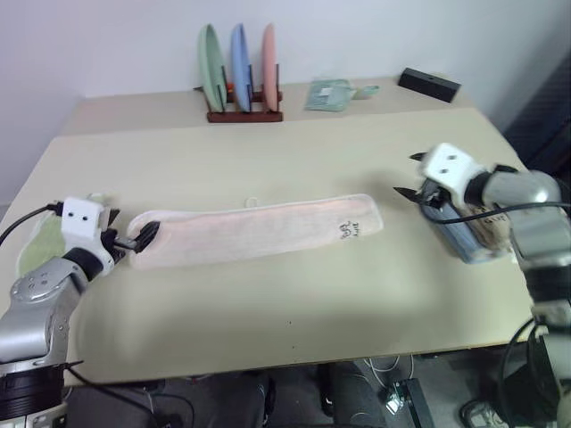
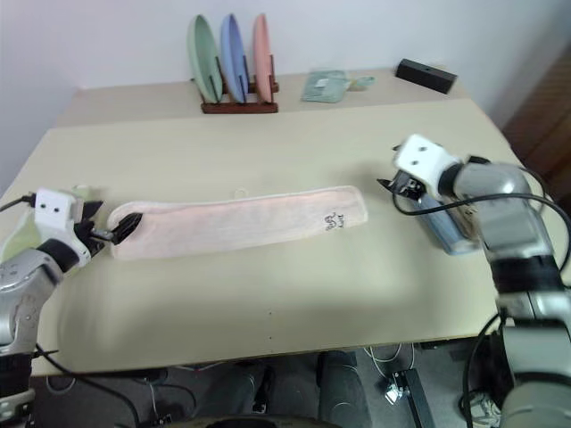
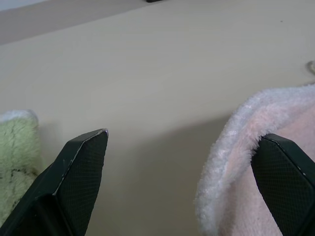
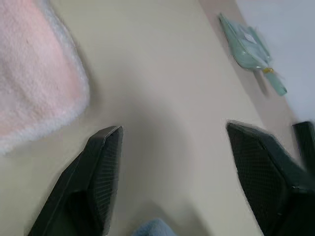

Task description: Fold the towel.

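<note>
The pale pink terry towel (image 1: 254, 230) lies folded into a long narrow strip across the middle of the beige table (image 1: 268, 152), running from the robot's left to its right. A small dark embroidered mark (image 1: 348, 231) sits near its right end; it is too small to read as letters. A small white loop (image 1: 252, 202) pokes out from the far long edge.

The left gripper (image 1: 141, 238) is at the towel's left end with its two black fingers spread wide. In the left wrist view one finger (image 3: 81, 172) is over bare table and the other (image 3: 285, 172) overlaps the towel's fluffy white edging; the cloth is not pinched between them. A light green towel (image 3: 15, 152) lies just beside that gripper, at the table's left edge.

The right gripper (image 2: 393, 187) hovers just past the towel's right end, fingers wide apart and holding nothing, with bare table between them.

At the back of the table stand a wooden rack with green, blue and pink plates (image 1: 239, 67), a pale green dustpan-like item (image 1: 330, 94) and a black box (image 1: 429, 85). No writing is readable on any of them.
</note>
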{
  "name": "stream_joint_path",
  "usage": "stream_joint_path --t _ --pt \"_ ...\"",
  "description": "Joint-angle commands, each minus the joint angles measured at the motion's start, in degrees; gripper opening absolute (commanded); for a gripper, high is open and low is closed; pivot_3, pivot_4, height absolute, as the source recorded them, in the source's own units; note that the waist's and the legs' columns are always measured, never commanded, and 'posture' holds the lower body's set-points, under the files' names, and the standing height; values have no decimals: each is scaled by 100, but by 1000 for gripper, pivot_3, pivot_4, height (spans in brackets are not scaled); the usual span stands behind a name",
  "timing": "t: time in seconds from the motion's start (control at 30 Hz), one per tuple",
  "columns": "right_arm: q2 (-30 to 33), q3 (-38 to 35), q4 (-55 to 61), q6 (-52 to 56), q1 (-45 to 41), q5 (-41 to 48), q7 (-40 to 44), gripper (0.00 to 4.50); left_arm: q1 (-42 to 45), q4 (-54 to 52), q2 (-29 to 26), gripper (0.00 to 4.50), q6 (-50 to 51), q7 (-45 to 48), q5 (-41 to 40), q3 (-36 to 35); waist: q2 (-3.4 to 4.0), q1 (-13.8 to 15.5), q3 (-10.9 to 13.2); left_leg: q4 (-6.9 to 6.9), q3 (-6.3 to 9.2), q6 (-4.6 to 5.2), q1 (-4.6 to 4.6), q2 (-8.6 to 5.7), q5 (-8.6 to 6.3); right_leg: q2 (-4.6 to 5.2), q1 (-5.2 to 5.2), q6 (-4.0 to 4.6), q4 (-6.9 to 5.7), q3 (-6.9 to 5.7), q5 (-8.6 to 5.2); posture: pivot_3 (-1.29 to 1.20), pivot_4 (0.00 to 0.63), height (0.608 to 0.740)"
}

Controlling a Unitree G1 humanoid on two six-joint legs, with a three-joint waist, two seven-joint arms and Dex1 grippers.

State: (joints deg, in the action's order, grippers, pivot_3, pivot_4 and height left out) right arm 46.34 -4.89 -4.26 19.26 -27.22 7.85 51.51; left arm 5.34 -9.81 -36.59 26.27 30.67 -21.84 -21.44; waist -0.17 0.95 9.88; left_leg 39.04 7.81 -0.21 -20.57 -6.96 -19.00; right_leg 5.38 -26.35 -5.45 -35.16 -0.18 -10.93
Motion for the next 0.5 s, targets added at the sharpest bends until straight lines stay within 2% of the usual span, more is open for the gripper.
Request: stream_joint_path --t 0.03,0.13,0.27,0.4,0.5 --pt "-406 -869 1933 2786 969 1977 -199 4189 135 -859 45 4500 -368 297 -16 506 2 91 1 6 10 3 -5 -1 -3 -1 2 0 2 0 0 0 150 730" --pt "-887 -1343 2469 3993 1260 2628 -907 4189 145 -1025 46 4500 -392 321 196 899 13 114 2 13 -20 8 1 -10 -6 7 3 -2 3 22 4 0 150 730" --pt "-1286 -1603 2747 4587 1455 2907 -1574 4189 138 -985 212 4500 -301 238 125 992 7 120 -4 12 -29 36 19 -4 -22 -4 10 -3 -4 25 10 0 150 730" --pt "-1514 -1689 2859 4939 1620 3100 -1936 4189 84 -1074 260 4500 -332 391 15 1055 7 122 -4 11 -29 2 16 1 -3 -8 6 -2 -5 21 10 0 150 730" --pt "-1857 -2008 2799 5292 1645 3381 -2299 4189 -48 -1427 210 4500 -37 830 -449 1231 6 120 -4 12 -31 3 14 0 -3 -7 5 -3 -3 22 10 0 150 730"
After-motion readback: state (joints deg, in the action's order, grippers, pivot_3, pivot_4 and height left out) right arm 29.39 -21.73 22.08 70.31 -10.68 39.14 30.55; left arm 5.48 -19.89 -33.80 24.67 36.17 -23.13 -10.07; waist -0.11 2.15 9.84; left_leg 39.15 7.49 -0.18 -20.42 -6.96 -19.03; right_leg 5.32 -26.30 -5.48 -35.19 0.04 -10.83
